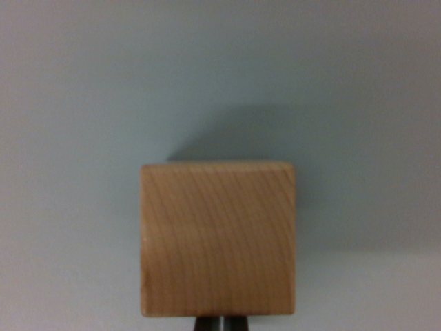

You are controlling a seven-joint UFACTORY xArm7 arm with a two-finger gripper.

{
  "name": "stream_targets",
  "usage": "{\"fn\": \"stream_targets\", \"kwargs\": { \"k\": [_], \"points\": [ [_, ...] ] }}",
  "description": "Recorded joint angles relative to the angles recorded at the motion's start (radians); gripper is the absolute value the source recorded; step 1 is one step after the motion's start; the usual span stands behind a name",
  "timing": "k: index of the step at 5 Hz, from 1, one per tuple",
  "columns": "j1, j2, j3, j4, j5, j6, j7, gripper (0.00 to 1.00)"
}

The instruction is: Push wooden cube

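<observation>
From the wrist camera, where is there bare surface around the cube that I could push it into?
Bare grey surface runs above the wooden cube to the top edge, and down both sides of it to the view's left and right edges. Only the cube's shadow falls above and to its right. The sole crowded spot is the bottom edge, where the gripper tips sit right against the cube.

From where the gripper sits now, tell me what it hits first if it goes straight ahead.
The wooden cube. The gripper tips show at the bottom edge, right against the cube's near side; contact looks made or nearly so. Beyond lies only the plain surface.
</observation>
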Motion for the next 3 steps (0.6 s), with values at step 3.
{"fn": "stream_targets", "kwargs": {
  "k": [3],
  "points": [
    [0.0003, 0.053, 0.002, 0.085, 0.0025, 0.032, 0.002, 1.00]
  ]
}}
